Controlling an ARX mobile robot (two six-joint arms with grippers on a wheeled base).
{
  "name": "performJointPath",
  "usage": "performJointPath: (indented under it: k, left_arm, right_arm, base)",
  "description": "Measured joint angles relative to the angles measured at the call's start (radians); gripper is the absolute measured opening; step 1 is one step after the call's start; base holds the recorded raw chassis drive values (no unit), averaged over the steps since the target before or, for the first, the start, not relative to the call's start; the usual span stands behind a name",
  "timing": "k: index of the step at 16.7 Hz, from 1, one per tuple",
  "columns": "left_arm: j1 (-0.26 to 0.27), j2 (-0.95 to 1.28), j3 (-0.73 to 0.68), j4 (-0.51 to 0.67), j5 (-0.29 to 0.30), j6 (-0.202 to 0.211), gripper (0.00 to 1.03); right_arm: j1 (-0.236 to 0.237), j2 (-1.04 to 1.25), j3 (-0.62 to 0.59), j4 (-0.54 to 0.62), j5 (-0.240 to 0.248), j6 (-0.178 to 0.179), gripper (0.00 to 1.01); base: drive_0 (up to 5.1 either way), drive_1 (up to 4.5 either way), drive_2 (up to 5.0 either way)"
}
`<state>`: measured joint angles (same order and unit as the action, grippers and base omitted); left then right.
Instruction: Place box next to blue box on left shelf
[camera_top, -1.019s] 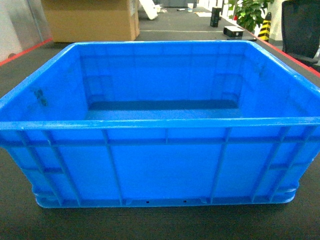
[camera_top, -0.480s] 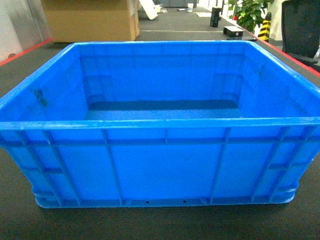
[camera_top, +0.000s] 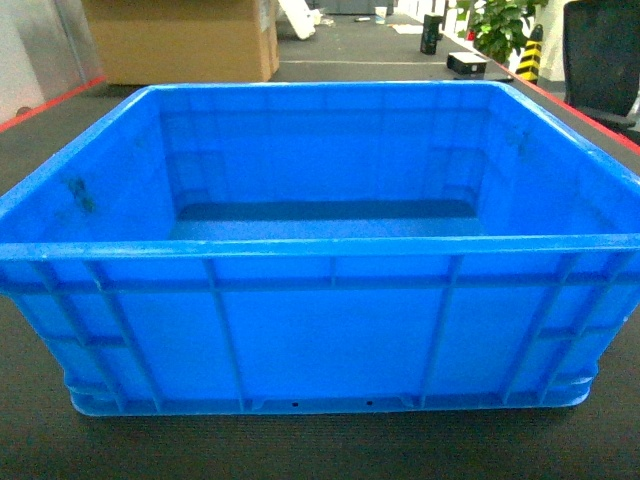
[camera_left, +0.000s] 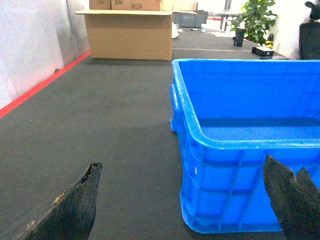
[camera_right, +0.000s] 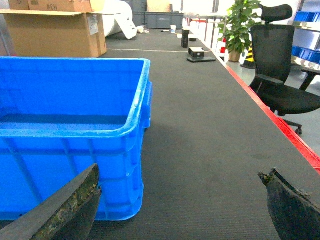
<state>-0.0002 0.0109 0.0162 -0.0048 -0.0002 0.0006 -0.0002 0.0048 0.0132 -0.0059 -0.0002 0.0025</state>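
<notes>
An empty blue box (camera_top: 320, 250) sits on dark matting directly ahead, with the left gripper (camera_left: 185, 200) and right gripper (camera_right: 180, 200) spread wide near its front corners, so grasping seems next.

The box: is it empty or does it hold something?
Empty. The head view looks down into the box and shows only its bare blue floor; both wrist views also show nothing inside.

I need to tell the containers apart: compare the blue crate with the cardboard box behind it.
The blue crate is bright-blue ribbed plastic; the cardboard box is plain brown card. The crate has a thick rolled rim and no lid; the box has open flaps, seen in the left wrist view. The crate sits nearest, the box farther back. Both rest on the dark floor.
</notes>
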Motion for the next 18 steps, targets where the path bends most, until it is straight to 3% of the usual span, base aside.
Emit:
performJointPath:
  k: [18]
  left_arm:
    - [0.0,0.0,0.0,0.0,0.0,0.0,0.98]
  right_arm:
    - [0.0,0.0,0.0,0.0,0.0,0.0,0.98]
  base:
    - [0.0,0.0,0.0]
